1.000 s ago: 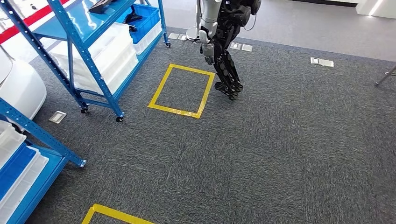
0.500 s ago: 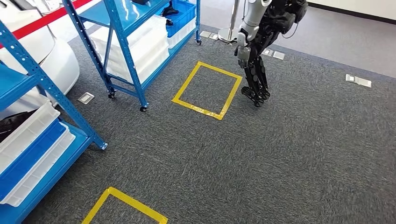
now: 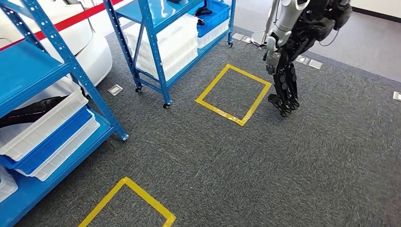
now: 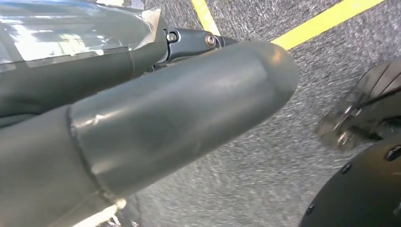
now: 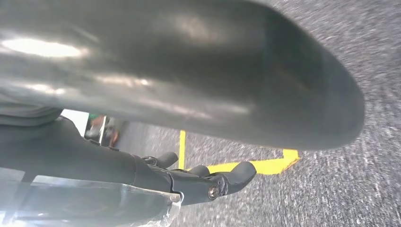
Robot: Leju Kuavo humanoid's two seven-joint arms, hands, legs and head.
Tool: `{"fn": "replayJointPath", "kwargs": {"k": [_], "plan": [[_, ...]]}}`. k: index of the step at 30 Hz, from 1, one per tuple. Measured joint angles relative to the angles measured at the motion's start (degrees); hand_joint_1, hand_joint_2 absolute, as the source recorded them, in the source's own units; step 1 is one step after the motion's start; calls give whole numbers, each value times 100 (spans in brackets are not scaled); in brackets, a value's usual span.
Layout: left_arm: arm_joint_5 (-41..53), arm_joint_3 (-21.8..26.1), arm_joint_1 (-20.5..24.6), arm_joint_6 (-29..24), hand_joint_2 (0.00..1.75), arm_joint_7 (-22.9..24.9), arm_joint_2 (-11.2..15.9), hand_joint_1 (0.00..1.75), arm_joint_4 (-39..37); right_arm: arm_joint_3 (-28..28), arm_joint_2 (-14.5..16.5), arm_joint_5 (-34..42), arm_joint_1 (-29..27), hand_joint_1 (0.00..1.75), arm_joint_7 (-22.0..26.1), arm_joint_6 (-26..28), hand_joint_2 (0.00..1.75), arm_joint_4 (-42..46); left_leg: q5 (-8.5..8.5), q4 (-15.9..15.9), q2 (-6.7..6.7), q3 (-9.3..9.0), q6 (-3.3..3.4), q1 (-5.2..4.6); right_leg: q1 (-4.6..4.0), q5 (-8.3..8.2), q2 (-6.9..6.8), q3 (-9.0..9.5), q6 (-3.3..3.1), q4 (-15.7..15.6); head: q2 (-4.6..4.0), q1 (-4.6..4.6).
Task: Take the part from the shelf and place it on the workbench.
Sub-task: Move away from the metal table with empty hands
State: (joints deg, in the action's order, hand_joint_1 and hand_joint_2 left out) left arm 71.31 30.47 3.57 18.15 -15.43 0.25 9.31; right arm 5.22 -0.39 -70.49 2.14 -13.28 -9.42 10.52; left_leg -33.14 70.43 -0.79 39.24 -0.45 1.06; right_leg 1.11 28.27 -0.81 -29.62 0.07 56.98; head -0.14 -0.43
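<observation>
The whole head view has swung since a second ago, so the shelves and the far tape square now sit further toward 3 o'clock in the picture; that is the camera turning, not the things moving.

Grey carpet (image 3: 283, 170) covers the floor; a near blue shelf (image 3: 71, 66) takes up the 9 o'clock side, with white trays (image 3: 42, 127) and a blue tray (image 3: 52, 142) stacked on its lower level; a dark part (image 3: 28, 111) lies in the uppermost white tray there, at 9 o'clock, still on the shelf. A second blue shelf on castors (image 3: 156, 52) stands at 11 o'clock, holding white bins (image 3: 175, 45) and a blue bin (image 3: 213, 14) with more dark parts (image 3: 203, 9) in it; which piece is the one wanted I cannot tell. A white rounded body (image 3: 92, 45) sits behind the shelves at 10 o'clock. Another robot (image 3: 288, 52) stands at 1 o'clock, just beside a yellow tape square (image 3: 234, 92) at 12 o'clock; a nearer yellow tape corner (image 3: 127, 203) lies at 7 o'clock.

The left hand (image 4: 165, 123) hangs over carpet and a yellow line (image 4: 326, 19); its thick thumb hides the fingers, so I cannot tell how it is set. The right hand (image 5: 189, 94) hangs likewise; its dark fingers (image 5: 236, 177) stand apart from the thumb with carpet showing between, holding nothing.
</observation>
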Motion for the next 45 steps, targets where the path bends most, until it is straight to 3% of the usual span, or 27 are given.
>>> {"fn": "replayJointPath", "kwargs": {"k": [1,2,3,5,7,8,10,12,15,17,18,19,21,23,25,26,28,30,32,33,35,36,38,39,41,43,45], "plan": [[0,2,2,-3,0,0,-2,0,0,-6,-4,0,-9,0,5,0,0,-1,-104,309,28,147,-6,4,-19,7,-88,-4,-8,1,-1,3],[-1,7,-4,-3,0,0,-3,0,0,-11,-7,0,-10,0,11,-1,0,-1,-97,422,44,196,-7,5,-33,13,-167,-5,-14,2,-1,3],[-1,15,-13,-4,0,-2,-3,0,0,-16,-9,0,-6,0,18,-1,0,-1,17,304,61,126,-2,6,-41,18,-237,0,-18,3,-1,2],[-5,38,-27,-5,0,-19,-1,0,1,-31,-9,-6,12,0,26,-4,0,-1,388,-465,224,-297,37,-2,-51,32,-358,25,-19,3,-1,-1],[-18,64,-15,-10,0,-52,8,0,5,-49,-8,-24,23,0,27,-16,0,-1,591,-1098,419,-630,89,-43,-90,60,-465,48,10,9,-1,8],[-30,77,-11,-13,0,-69,13,0,8,-57,-8,-36,29,0,27,-24,0,-1,606,-1213,461,-678,113,-69,-106,71,-517,55,34,9,-1,12],[-50,98,-26,-13,0,-86,23,0,9,-65,-10,-57,43,0,27,-33,0,1,631,-1256,334,-666,169,-87,-120,91,-616,64,93,-5,-1,16],[-59,114,-49,-7,0,-83,31,0,9,-67,-11,-71,56,0,28,-33,0,3,696,-1341,213,-691,242,-67,-104,194,-459,8,143,143,0,28],[-77,133,-29,21,0,-58,43,0,10,-69,-12,-87,39,0,33,-38,0,2,759,-1392,20,-684,319,-46,-60,661,-11,-446,123,1151,1,50],[-98,139,-30,45,0,-46,46,0,11,-69,-22,-99,17,0,34,-44,0,0,769,-1388,-143,-672,320,-47,-36,806,51,-673,171,1630,1,52],[-106,140,-36,56,0,-45,46,0,11,-69,-27,-107,12,0,34,-45,0,-1,773,-1384,-225,-674,313,-45,-23,732,61,-636,225,1548,1,53],[-111,141,-43,67,0,-48,47,0,11,-69,-33,-111,12,0,34,-46,0,-1,776,-1379,-306,-680,303,-41,-1,578,83,-496,289,1252,1,53],[-117,142,-49,79,0,-59,57,0,11,-69,-41,-117,14,0,38,-47,0,-1,770,-1347,-453,-674,252,-45,51,238,266,-127,380,433,1,58],[-121,143,-58,75,0,-75,74,0,11,-70,-42,-120,22,0,49,-49,0,-2,765,-1319,-566,-646,178,-56,61,96,386,33,329,25,0,55],[-122,144,-91,72,0,-86,87,0,11,-72,-40,-127,38,0,56,-51,0,-3,783,-1322,-651,-613,109,-40,44,77,300,51,211,7,-1,47],[-122,144,-111,71,0,-87,91,0,11,-72,-40,-132,47,0,57,-52,0,-3,770,-1300,-604,-591,83,-31,48,59,249,65,165,1,0,45],[-122,144,-130,70,0,-90,102,0,11,-72,-41,-137,40,0,60,-52,0,-4,570,-995,-309,-441,45,-27,63,34,129,73,67,-14,1,11],[-123,143,-117,69,0,-91,109,0,11,-72,-45,-138,19,0,62,-52,0,-4,183,-269,-20,-100,11,-28,31,40,-19,66,0,-14,1,-21],[-122,143,-112,70,0,-91,111,0,11,-72,-48,-137,9,0,62,-61,0,-5,-30,354,36,201,-14,-17,7,51,-177,62,-21,-13,0,-20],[-120,143,-119,70,0,-90,111,0,11,-72,-49,-136,11,0,62,-66,0,-5,13,395,50,219,-18,-11,3,56,-249,63,-27,-13,-1,-22],[-114,143,-127,64,0,-74,113,0,11,-72,-44,-130,23,0,63,-74,0,-5,361,-216,168,-108,-7,0,2,76,-368,85,-19,-12,0,-24],[-112,143,-119,55,0,-64,113,0,11,-72,-42,-125,26,0,63,-75,0,-4,513,-631,310,-328,6,-11,-14,92,-424,102,-3,-9,1,-26],[-108,142,-89,32,0,-50,110,0,12,-72,-38,-117,31,0,64,-75,0,-4,656,-1144,478,-593,54,-39,-58,131,-524,115,54,-7,1,-9],[-107,142,-80,24,0,-48,108,0,13,-72,-38,-116,38,0,65,-75,0,-4,647,-1202,472,-612,81,-64,-79,145,-578,128,83,-12,0,3],[-104,142,-87,15,0,-43,104,0,13,-72,-39,-116,63,0,68,-75,0,-2,671,-1229,331,-606,157,-76,-77,171,-638,165,143,-13,-1,13],[-103,142,-83,9,0,-32,100,0,13,-72,-35,-119,70,0,75,-72,0,1,720,-1280,206,-619,249,-56,-58,315,-396,98,172,199,0,28],[-109,143,-55,4,0,-20,91,0,15,-73,-33,-128,48,0,84,-70,0,-1,755,-1298,63,-612,310,-45,-39,636,-60,-202,139,847,0,53]]}}
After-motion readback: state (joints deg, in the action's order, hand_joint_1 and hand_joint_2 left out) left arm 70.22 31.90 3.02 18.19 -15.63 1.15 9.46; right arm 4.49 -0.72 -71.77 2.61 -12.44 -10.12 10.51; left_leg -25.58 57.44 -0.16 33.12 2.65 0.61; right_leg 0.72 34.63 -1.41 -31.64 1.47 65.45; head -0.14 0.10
